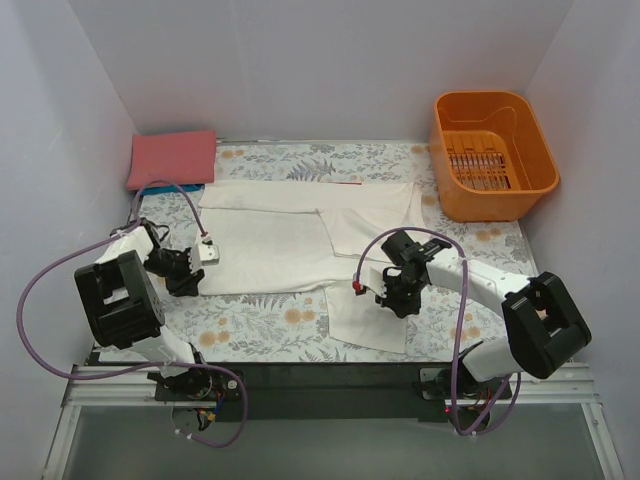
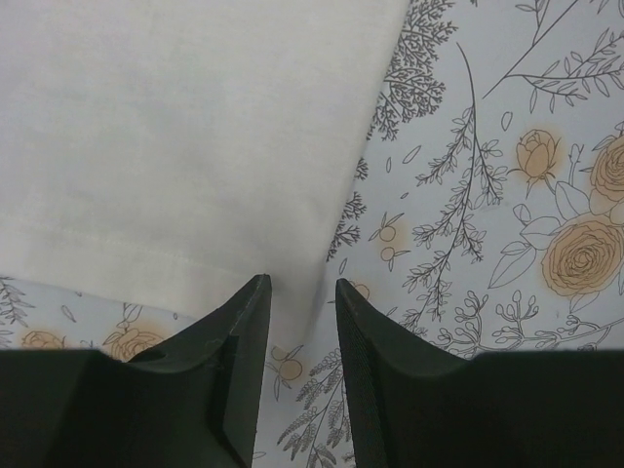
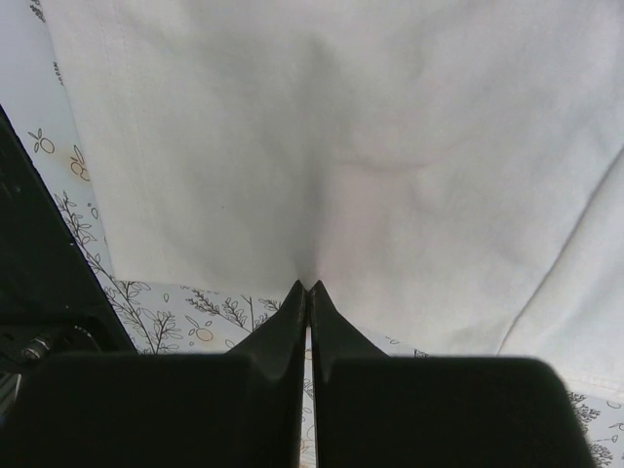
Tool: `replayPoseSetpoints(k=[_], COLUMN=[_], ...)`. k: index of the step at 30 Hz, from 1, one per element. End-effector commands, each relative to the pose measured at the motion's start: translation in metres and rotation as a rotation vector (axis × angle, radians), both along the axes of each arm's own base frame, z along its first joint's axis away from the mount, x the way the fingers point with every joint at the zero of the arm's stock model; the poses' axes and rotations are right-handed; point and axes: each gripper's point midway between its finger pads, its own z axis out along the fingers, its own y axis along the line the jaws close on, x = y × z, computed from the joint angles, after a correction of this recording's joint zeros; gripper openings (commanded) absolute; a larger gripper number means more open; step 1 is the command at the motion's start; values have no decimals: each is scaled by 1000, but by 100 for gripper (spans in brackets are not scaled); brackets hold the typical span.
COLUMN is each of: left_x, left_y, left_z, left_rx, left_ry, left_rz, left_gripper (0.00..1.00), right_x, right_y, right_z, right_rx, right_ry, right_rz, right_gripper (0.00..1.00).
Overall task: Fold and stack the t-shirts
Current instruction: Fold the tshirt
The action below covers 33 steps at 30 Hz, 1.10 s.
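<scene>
- The step in hand appears to be folding the white t-shirt (image 1: 265, 240), which lies spread across the middle of the floral surface (image 1: 270, 325), plain side up. One panel is turned over toward the right and one part reaches toward the near edge.
- The right fingers (image 3: 302, 304) are pressed together on a pinch of that white cloth. In the right wrist view the fabric rises into a small tent at their tips, with creases running away from the pinch.
- The left fingers (image 2: 249, 312) are spread at the shirt's left edge. In the left wrist view a hemmed corner of the cloth runs down into the gap between them, and nothing is gripped.
- The salmon-red shirt (image 1: 172, 158) lies folded in the far left corner, with a sliver of the blue shirt (image 1: 168, 187) showing at its near edge. Both sit just beside the white one's far left corner.
- An orange basket (image 1: 480, 205) stands at the far right, apart from the work.
- By this reading, the next move calls for the left fingers to close on the hem corner. Both arms would then lift together and carry the cloth across evenly, so the fold lands flat rather than bunched.
- Stacking looks well off, since the white shirt is only partly folded.
</scene>
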Motion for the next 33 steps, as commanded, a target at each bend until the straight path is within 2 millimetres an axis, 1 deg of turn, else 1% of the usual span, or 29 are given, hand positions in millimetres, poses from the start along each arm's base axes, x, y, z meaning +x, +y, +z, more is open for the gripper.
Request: replayPoseSetpoints(k=[1,3,4,6,7,9,10,12,13,16,17,18,19,20,21,22,23,25,26,27,28,29,30,32,33], left_x=[-3,-4,-11,-12,-17,-18,-19,-23,-25,-26,-29,-24,-27,-25,-24,-17,-18,-9,-7,-5,4,6,9,17,20], left_y=[4,6,5,6,6,6,7,5,4,2,0,0,-2,-1,-1,3,3,8,9,11,11,12,11,11,11], left_z=[-4,-7,-13,-17,-21,-23,-22,-22,-20,-12,-7,1,6,11,13,20,23,32,34,35,41,44,44,51,51], left_rx=[37,53,56,69,72,80,83,78,77,69,57,43,27,24,18,20,15,7,1,-8,-19,-28,-40,-56,-63], left_ry=[-45,-57,-41,-46,-33,-36,-39,-30,-30,-37,-29,-43,-29,-36,-32,-53,-50,-68,-65,-60,-81,-80,-77,-95,-94], left_rz=[-48,-60,-60,-65,-66,-68,-70,-78,-80,-79,-73,-66,-64,-54,-50,-43,-41,-24,-16,-8,0,15,16,21,23], left_gripper=[32,32,31,31,30,26,19,13,9,4,1,0,0,0,0,0,0,0,0,0,0,0,0,0,0], right_x=[5,5,5,4,5,4,3,0,-4,-9,-14,-15,-17,-17,-15,-13,-9,-3,3,8,12,19,23,32,43], right_y=[5,3,3,2,1,0,-1,-1,-1,-1,-2,-2,-3,-4,-5,-6,-6,-9,-8,-10,-10,-8,-9,-10,-9], right_z=[15,15,15,17,18,19,19,21,22,31,33,39,41,46,49,52,56,62,68,70,73,79,79,80,89], right_rx=[27,26,26,26,28,30,29,38,44,74,78,95,99,114,121,126,135,145,152,152,158,162,155,150,162], right_ry=[-20,-20,-20,-21,-23,-27,-28,-27,-18,-29,-19,-35,-39,-64,-82,-96,-115,-142,-161,-168,-182,-199,-196,-197,-220], right_rz=[-4,-3,-3,-5,0,3,5,12,19,30,31,32,33,36,34,28,25,18,14,5,16,18,11,17,6], right_gripper=[1,1,1,1,1,1,1,1,1,1,1,1,1,1,1,1,1,1,1,1,1,1,1,1,1])
